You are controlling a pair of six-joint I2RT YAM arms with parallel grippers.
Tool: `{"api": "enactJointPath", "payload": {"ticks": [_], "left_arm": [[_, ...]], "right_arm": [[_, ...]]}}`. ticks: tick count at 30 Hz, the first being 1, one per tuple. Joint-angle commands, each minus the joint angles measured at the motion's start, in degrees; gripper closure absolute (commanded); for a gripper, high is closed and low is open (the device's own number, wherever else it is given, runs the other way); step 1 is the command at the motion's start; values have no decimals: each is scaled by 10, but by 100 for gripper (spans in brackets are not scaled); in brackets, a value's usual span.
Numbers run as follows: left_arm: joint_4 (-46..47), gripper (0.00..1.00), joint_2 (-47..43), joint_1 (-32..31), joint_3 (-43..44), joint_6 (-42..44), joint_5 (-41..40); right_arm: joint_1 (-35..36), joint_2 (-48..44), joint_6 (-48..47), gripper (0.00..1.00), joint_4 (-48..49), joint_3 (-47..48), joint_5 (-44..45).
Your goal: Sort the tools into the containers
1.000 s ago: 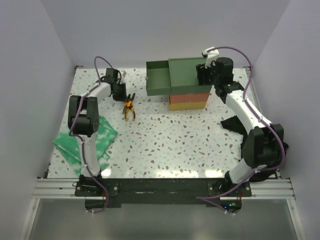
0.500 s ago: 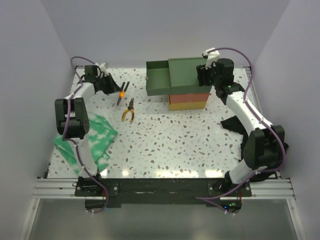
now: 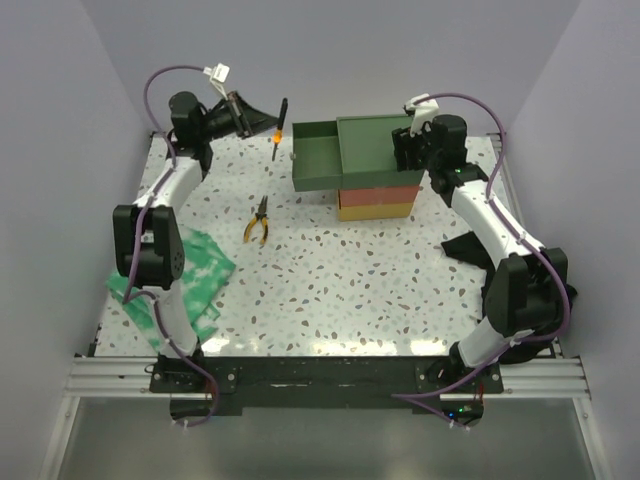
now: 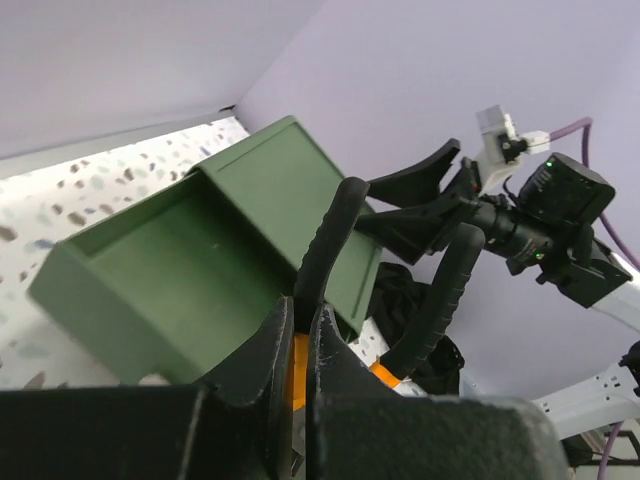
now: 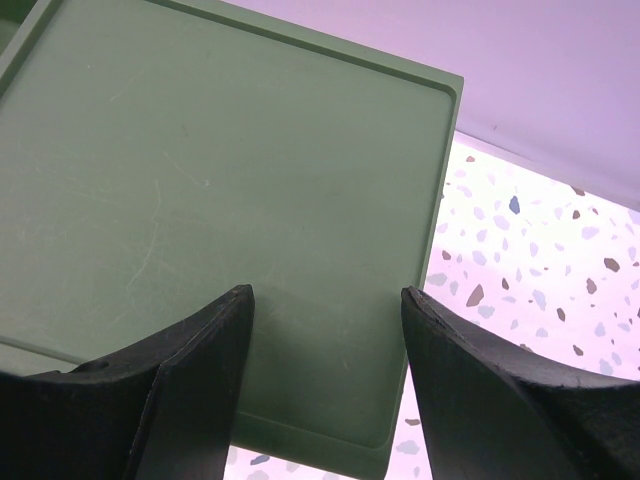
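My left gripper is shut on pliers with orange-and-black handles and holds them in the air, just left of the pulled-out dark green top drawer. In the left wrist view the pliers' black handles stick out of the gripper over the open drawer. A second pair of pliers lies on the table. The drawer stack shows red-orange and yellow fronts. My right gripper is open above the stack's green top. No wrenches are in view.
A green-and-white cloth lies at the table's left edge by the left arm. A black cloth lies at the right, under the right arm. White walls close in the table on three sides.
My left gripper has lifted one pair of pliers off the table and carried it up and right to the open green drawer's left end. The right arm has not moved.
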Motion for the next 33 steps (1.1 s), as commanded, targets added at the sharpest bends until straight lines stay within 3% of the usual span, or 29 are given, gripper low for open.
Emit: {"api": "enactJointPath", "payload": {"ticks": [1,12,15,16,19,22,27,33], "left_arm": [[-8,100,19,-37,62,-16,-25],[-185,100,68,-67,116,50,-143],[-203,89,85,-72,134,55,-158],[-203,74,89,-75,139,57,-157],[-202,52,91,-78,154,65,-161],[-177,43,81,-78,161,70,-151],[-129,40,49,-70,155,105,-102],[-264,42,-20,-15,42,285,-140]], "right_arm": [[-1,38,-18,35,-142,-24,7],[-1,16,-22,35,-140,-51,10],[-1,16,-22,34,-139,-55,8],[-1,17,-22,35,-141,-54,6],[-1,18,-22,35,-139,-53,6],[-1,19,-25,34,-138,-52,9],[-1,16,-26,34,-135,-61,10],[0,11,-26,34,-132,-71,8]]}}
